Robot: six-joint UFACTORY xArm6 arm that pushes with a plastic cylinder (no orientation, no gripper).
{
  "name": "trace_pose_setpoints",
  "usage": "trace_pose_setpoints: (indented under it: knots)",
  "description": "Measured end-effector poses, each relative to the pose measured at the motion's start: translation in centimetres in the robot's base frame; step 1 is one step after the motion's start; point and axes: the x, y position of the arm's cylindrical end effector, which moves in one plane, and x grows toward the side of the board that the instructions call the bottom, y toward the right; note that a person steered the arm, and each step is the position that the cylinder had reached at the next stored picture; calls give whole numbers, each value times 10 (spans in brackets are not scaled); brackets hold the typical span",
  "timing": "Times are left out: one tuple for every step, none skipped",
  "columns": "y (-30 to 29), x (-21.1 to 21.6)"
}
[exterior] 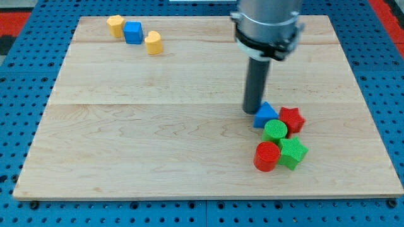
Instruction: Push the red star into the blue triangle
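The red star (292, 119) lies at the view's right, touching the right side of the blue triangle (265, 115). My tip (253, 111) stands on the board just left of the blue triangle's upper left edge, touching or almost touching it. A green cylinder (274, 132) sits directly below the triangle and the star, against both.
A red cylinder (267, 156) and a green star (293, 152) sit below the green cylinder. At the view's top left, a yellow block (115, 25), a blue cube (133, 32) and a yellow heart-like block (153, 43) form a row. The wooden board (126, 139) has blue pegboard around it.
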Motion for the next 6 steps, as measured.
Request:
trace_pose_setpoints:
  knots:
    - [37, 28]
    - [12, 20]
    - [-23, -28]
    - [58, -36]
    - [107, -14]
    - [117, 16]
